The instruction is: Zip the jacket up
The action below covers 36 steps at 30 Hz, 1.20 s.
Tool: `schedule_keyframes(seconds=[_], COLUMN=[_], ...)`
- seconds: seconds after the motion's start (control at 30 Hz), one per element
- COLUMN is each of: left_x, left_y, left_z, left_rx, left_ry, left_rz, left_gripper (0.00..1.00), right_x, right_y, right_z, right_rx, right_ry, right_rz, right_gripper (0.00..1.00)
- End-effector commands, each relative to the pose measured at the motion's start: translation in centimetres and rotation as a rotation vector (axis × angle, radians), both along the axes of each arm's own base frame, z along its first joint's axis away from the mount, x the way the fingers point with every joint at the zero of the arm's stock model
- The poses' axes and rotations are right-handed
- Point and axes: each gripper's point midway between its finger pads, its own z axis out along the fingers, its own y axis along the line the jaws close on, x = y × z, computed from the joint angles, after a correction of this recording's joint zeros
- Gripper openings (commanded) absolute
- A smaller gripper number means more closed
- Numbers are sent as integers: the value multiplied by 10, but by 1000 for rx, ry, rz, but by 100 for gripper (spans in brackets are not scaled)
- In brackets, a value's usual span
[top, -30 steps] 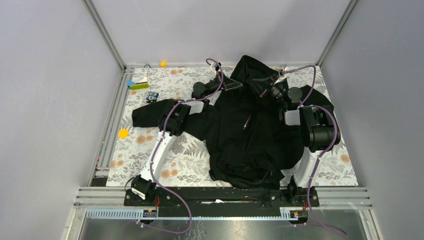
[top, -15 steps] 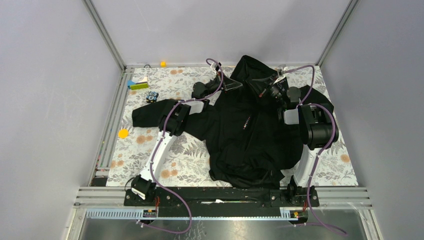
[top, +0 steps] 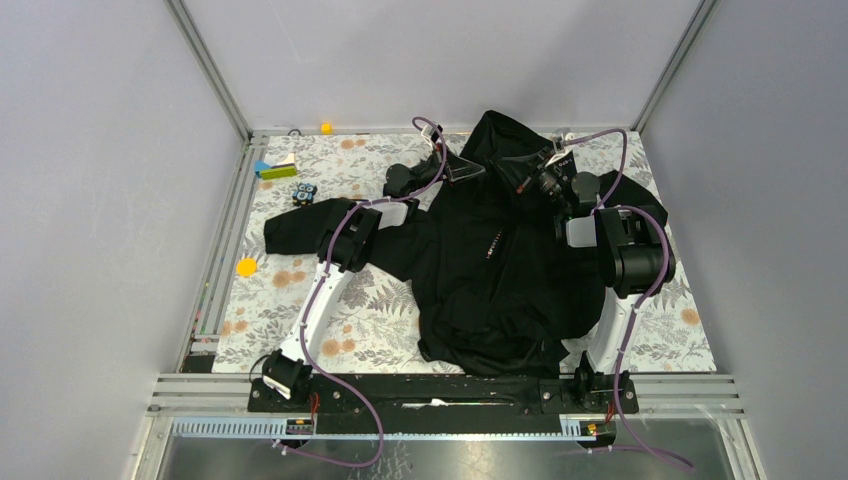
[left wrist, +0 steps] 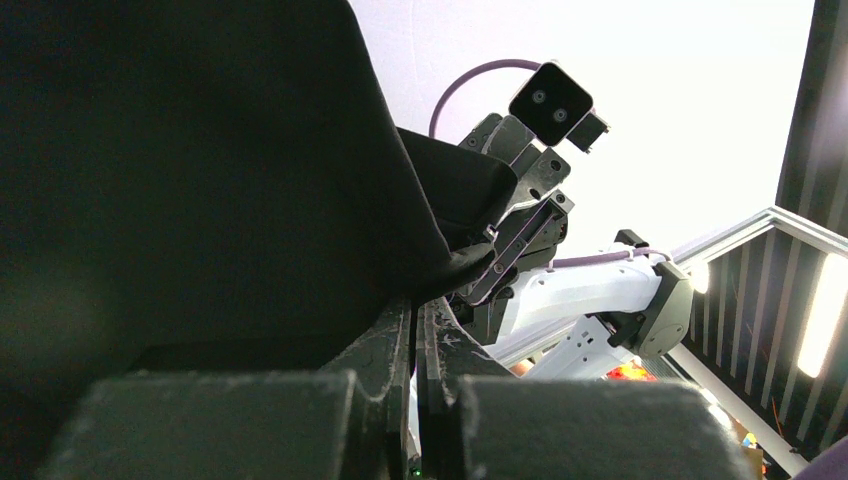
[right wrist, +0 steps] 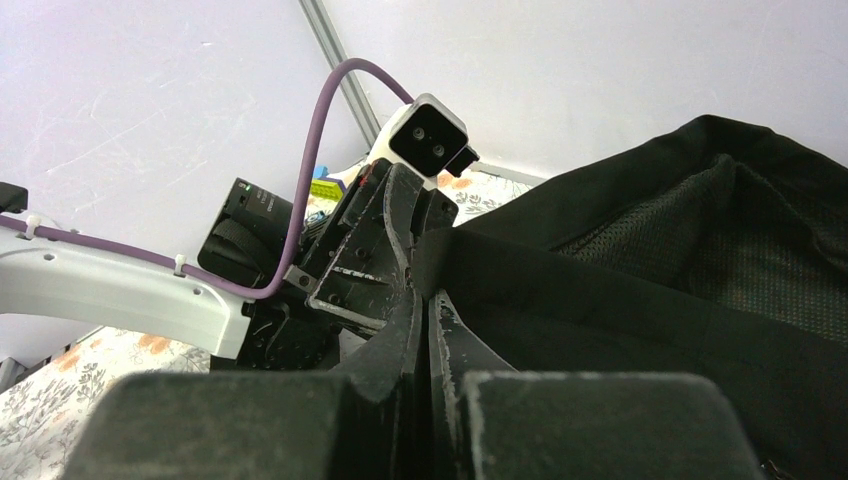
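The black jacket (top: 500,270) lies spread over the middle of the table, hood toward the far wall, with tiny coloured marks at mid-chest. Both grippers hold its raised collar edge at the far end, facing each other. My left gripper (top: 476,171) is shut on a fold of the black fabric (left wrist: 200,180), which fills the left half of the left wrist view. My right gripper (top: 512,161) is shut on the opposite edge; the mesh lining (right wrist: 650,300) shows in the right wrist view. Each wrist view shows the other gripper close by, the right gripper (left wrist: 500,262) and the left gripper (right wrist: 398,225). The zipper is hidden.
A floral cloth (top: 300,300) covers the table. At the far left lie a green block (top: 276,171), a dark piece with blue dots (top: 305,192), a small yellow cube (top: 326,128) and a yellow disc (top: 246,267). Grey walls enclose the back and both sides.
The right arm has edged slightly toward the far side. Both grips on the jacket are unchanged and the left arm has held still.
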Motion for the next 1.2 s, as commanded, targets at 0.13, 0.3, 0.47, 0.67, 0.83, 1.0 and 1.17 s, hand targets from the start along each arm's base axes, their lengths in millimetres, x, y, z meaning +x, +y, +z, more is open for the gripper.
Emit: schedule_keyframes(seconds=[0.13,0.3,0.47,0.67,0.83,1.0,1.17], left_x=[-16,-15,-16,-17,-20,-21,-21], left_y=[1,2,1,-1,-4,-6,-10], left_z=[27,26,27,27,29,28,26], left_rx=[-54,-54,-53,-52,-49,-43,-27], left_ry=[-147,-143,-146,-142,-149,-149,-144], left_rz=[-19,-18,-21,-25,-31,-33,-33], left_gripper=[0,0,0,0,0,0,0], right_x=[-8,-10,-8,-6,-5,-4,-4], right_y=[9,10,11,14,17,17,19], right_z=[39,37,37,39,37,39,42], right_rx=[-4,-10,-8,-6,-7,-5,0], right_ry=[-218,-220,-219,-225,-222,-229,-238], right_rz=[39,48,49,52,59,51,47], right_gripper=[0,0,0,0,0,0,0])
